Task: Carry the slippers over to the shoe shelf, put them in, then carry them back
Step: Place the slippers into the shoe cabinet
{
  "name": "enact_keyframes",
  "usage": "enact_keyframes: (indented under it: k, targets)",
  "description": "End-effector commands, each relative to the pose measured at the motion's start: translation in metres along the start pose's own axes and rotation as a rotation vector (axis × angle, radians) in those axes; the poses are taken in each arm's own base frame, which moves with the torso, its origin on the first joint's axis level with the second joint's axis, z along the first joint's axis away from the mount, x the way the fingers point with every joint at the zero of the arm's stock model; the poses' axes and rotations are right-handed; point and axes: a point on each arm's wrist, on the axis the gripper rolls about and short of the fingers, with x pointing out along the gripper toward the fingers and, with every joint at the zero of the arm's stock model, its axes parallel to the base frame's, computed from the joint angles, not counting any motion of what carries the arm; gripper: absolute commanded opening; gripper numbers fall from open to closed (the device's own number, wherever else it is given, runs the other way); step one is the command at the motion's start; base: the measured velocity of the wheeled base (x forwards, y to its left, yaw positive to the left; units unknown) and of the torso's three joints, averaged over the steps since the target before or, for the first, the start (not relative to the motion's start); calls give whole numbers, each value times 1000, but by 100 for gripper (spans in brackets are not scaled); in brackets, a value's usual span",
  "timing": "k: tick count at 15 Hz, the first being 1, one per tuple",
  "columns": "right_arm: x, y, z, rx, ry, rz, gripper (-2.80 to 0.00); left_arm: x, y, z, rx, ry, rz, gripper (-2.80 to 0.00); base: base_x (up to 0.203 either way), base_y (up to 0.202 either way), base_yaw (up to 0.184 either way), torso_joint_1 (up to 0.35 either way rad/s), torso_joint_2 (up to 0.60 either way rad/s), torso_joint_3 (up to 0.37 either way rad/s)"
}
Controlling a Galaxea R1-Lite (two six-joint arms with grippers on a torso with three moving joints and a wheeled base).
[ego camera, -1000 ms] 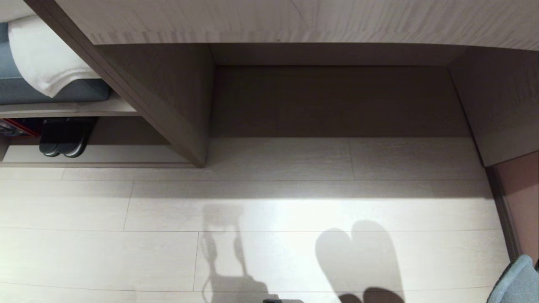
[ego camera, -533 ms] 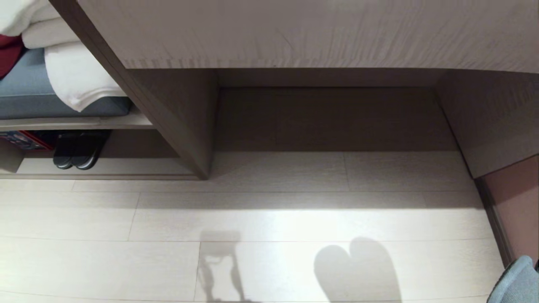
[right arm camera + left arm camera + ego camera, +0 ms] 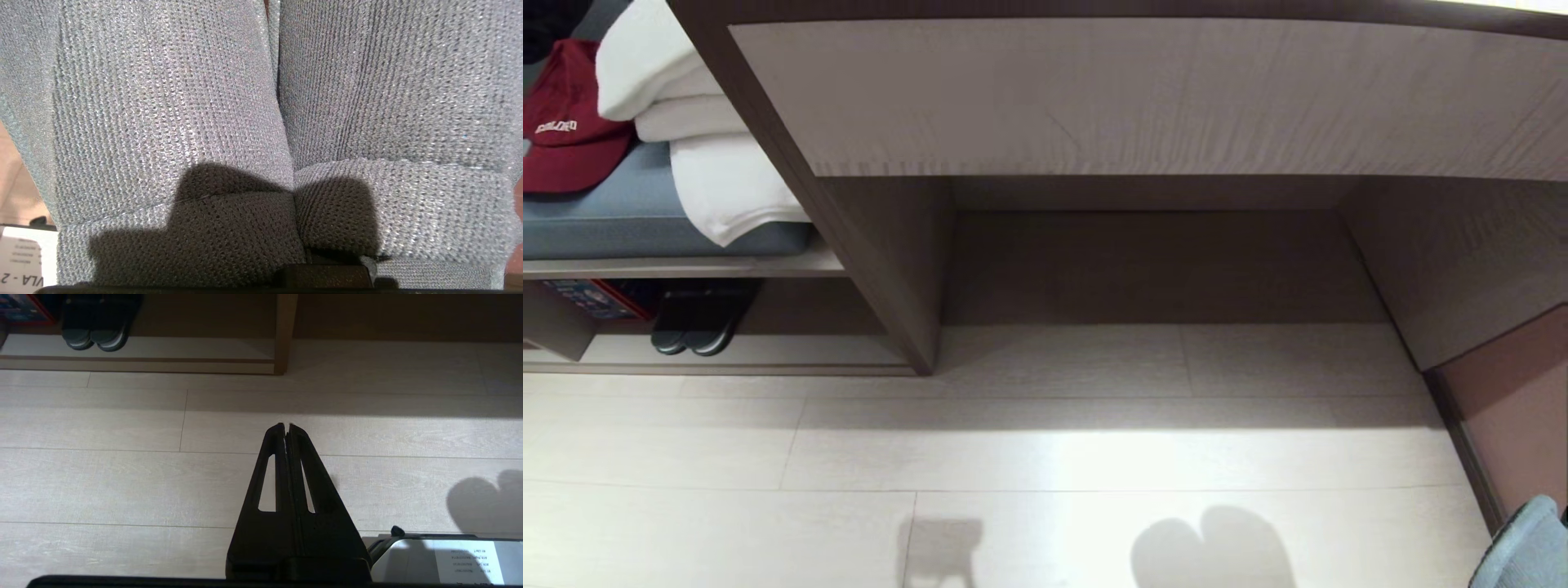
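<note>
The right tool [image 3: 322,269] is clamped tight on the slippers [image 3: 261,122]; the left tool [image 3: 286,426] is closed, empty.

Home entryway: shoe shelf [image 3: 719,359], cushioned bench [image 3: 645,233]

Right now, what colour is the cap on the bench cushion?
Dark red, with white lettering; the cap shows best in the head view.

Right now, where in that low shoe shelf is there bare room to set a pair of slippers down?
The bare patch of the shoe shelf floor lies between the dark pair and the upright side panel. Left of that pair it is crowded: a red and blue box sits beside it.
</note>
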Motion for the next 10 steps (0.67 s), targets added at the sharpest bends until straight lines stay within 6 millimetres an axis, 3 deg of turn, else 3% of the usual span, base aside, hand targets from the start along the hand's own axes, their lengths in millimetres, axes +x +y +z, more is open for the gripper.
enact_keyframes:
  k: [1,10]
  targets:
    - [0,0,0,-2,2,2,-280,0,0,0,-1,0,1,-280,0,0,0,2,2,180]
    - [0,0,0,-2,2,2,-280,0,0,0,-7,1,1,-280,0,0,0,0,2,201]
